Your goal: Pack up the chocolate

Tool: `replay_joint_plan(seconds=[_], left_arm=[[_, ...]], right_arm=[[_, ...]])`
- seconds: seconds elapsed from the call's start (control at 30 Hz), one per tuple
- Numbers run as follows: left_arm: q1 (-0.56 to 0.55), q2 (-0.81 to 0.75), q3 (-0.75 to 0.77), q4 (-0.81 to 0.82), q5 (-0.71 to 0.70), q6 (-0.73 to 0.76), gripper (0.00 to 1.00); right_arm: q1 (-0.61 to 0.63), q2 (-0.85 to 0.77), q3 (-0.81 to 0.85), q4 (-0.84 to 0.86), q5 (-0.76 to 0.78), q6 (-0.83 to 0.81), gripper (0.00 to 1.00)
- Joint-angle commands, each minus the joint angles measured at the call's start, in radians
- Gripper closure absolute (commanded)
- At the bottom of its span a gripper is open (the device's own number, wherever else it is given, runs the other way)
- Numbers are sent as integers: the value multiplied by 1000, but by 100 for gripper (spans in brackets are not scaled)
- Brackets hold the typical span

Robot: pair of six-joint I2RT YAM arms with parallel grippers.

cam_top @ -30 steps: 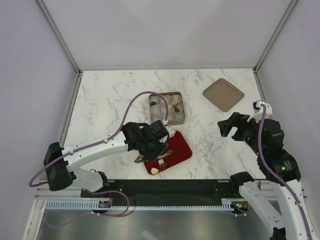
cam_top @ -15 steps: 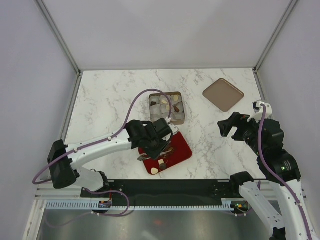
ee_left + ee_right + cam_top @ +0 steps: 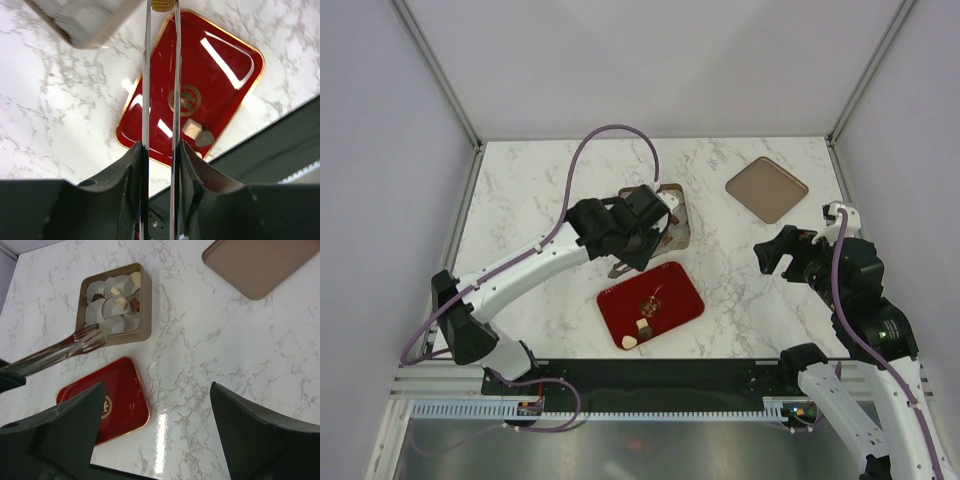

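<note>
Left jaws clamp tongs (image 3: 161, 75) w/ tan chocolate (image 3: 163, 5) beside box (image 3: 145, 305), 12 o'clock from tray (image 3: 225, 50); next prob. release into cup (image 3: 95, 315); right jaws apart.

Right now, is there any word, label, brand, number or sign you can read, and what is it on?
No readable words or numbers in any view.
Round gold emblem at the centre of the red rectangular tray: too small and blurred to read.
Gold square tin and brown square lid: no markings visible.
</note>
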Motion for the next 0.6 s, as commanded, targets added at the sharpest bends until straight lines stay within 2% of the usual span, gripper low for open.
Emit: replay_joint_plan(seconds=[0.0, 0.2, 0.57], left_arm=[[84, 45, 91, -11, -50, 48, 65], [216, 131, 173, 1, -44, 57, 65], [307, 237, 199, 21, -54, 59, 64]], right_arm=[[0, -6, -9, 33, 7, -9, 6], [0, -14, -12, 41, -7, -2, 6], [0, -3, -18, 56, -7, 3, 6]])
